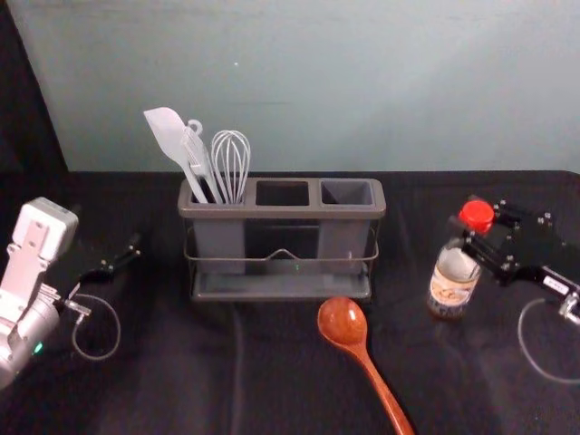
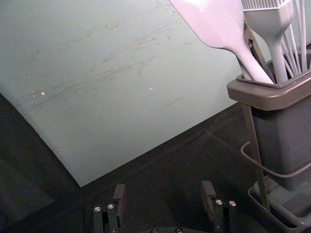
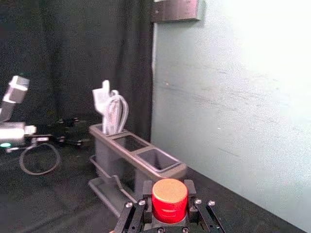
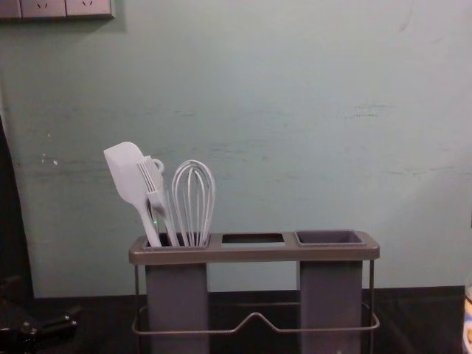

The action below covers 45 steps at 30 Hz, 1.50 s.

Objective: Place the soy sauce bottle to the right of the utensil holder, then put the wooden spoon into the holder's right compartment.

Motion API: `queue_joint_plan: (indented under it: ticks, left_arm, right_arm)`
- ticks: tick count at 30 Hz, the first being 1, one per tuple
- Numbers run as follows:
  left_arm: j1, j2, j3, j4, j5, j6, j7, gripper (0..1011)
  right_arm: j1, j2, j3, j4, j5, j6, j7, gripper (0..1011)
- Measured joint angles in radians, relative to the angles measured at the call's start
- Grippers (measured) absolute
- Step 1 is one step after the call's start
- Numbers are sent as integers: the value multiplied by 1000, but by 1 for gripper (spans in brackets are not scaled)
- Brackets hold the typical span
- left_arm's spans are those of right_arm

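Nearest us, at the lower middle of the head view, we log the wooden spoon [image 1: 343,320], lying on the black cloth [image 1: 163,381], bowl up near the holder's front edge, handle slanting down and off the bottom of the frame, right of centre. Next, at right in the head view, stands the soy sauce bottle [image 1: 452,279], well apart from the holder, leaning slightly, red cap [image 1: 477,215] uppermost. The right gripper [image 1: 475,220] comes in from the right edge and has it pinched at the cap, one finger to each side; the right wrist view bears us out. Whether the base meets the cloth we cannot tell. At the left of the head view we note the left gripper [image 1: 134,249], its fingers spread wide with a bare gap between them in its own wrist view. Farther back, in the middle, sits the utensil holder [image 1: 281,214], upright, with three compartments in a row. Its left one bears a pale spatula [image 1: 168,136], a brush [image 1: 197,154] and a whisk [image 1: 231,163], heads up. Behind everything rises a grey-green wall [image 1: 317,82], with a socket panel [image 4: 66,7] at the chest view's upper left.
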Motion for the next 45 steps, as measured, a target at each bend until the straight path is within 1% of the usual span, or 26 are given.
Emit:
queue_joint_plan:
  ticks: [3, 4, 6, 8, 12, 15, 19, 25, 28, 31, 37, 45]
  left_arm:
    - [0, 0, 0, 0, 0, 0, 0, 1011]
    - [0, 0, 0, 0, 0, 0, 0, 1011]
    - [0, 0, 0, 0, 0, 0, 0, 1011]
    - [0, 0, 0, 0, 0, 0, 0, 1011]
    - [0, 0, 0, 0, 0, 0, 0, 1011]
    - [0, 0, 0, 0, 0, 0, 0, 1012]
    - [0, 0, 0, 0, 0, 0, 0, 1011]
    - [0, 0, 0, 0, 0, 0, 0, 1011]
    - [0, 0, 0, 0, 0, 0, 0, 1011]
    - [0, 0, 0, 0, 0, 0, 0, 1011]
    - [0, 0, 0, 0, 0, 0, 0, 1011]
    - [0, 0, 0, 0, 0, 0, 0, 1011]
  right_arm:
    - [23, -10, -3, 27, 0, 6, 3, 387]
    - [39, -19, -7, 46, 1, 8, 11, 388]
    - [57, -27, -12, 66, 3, 9, 20, 388]
    - [92, -44, -27, 101, 6, 15, 32, 388]
    - [134, -63, -45, 136, 7, 28, 38, 388]
    - [186, -88, -70, 174, 2, 51, 35, 388]
    - [232, -110, -93, 205, -7, 69, 25, 388]
    - [282, -130, -118, 252, -24, 80, 22, 388]
    - [319, -142, -134, 292, -37, 79, 28, 388]
    - [334, -150, -142, 313, -43, 75, 32, 388]
    - [365, -174, -157, 380, -54, 54, 46, 388]
    - [389, -202, -178, 446, -70, 23, 68, 388]
